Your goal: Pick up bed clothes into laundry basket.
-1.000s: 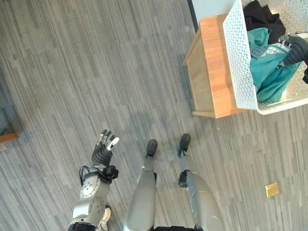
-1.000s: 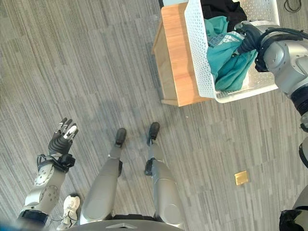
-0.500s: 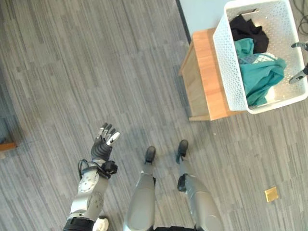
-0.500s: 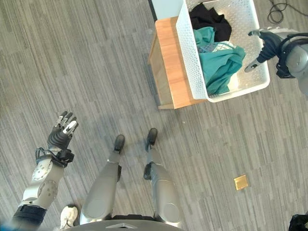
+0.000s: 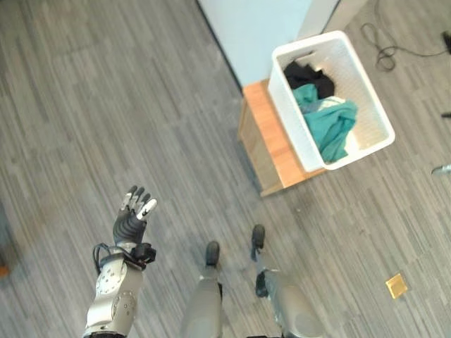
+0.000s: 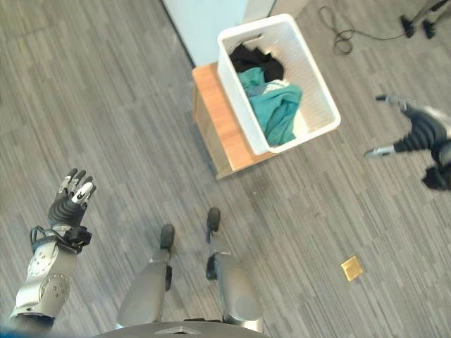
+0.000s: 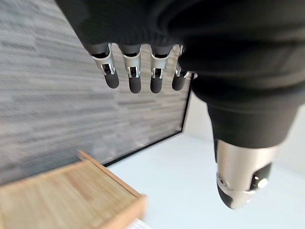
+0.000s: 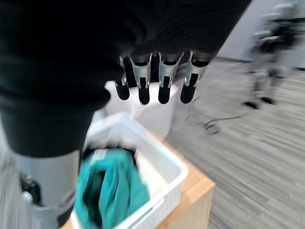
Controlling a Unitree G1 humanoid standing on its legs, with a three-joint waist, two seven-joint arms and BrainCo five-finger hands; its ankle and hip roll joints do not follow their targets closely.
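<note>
A white perforated laundry basket [image 6: 235,91] stands on a low wooden stand [image 6: 218,137]. Inside it lie a teal cloth [image 6: 276,109] and, at the far end, a black cloth [image 6: 258,62]. My right hand [image 6: 421,134] hovers over the floor to the right of the basket, apart from it, fingers spread, open and empty. Its wrist view shows straight fingers [image 8: 143,86] above the basket [image 8: 167,164] and the teal cloth [image 8: 112,183]. Far to the left, my left hand [image 6: 68,205] is raised over bare floor, open and empty, its fingers [image 7: 135,76] straight.
A pale blue panel [image 5: 264,35] stands behind the stand. A small brass floor plate [image 6: 351,267] lies at the lower right. Another robot's dark feet [image 6: 421,20] show at the far right. Grey plank floor spreads wide to the left.
The camera has pulled back, showing more floor. My right hand let go of the teal cloth, left the basket and moved off to its right. The left hand stays raised.
</note>
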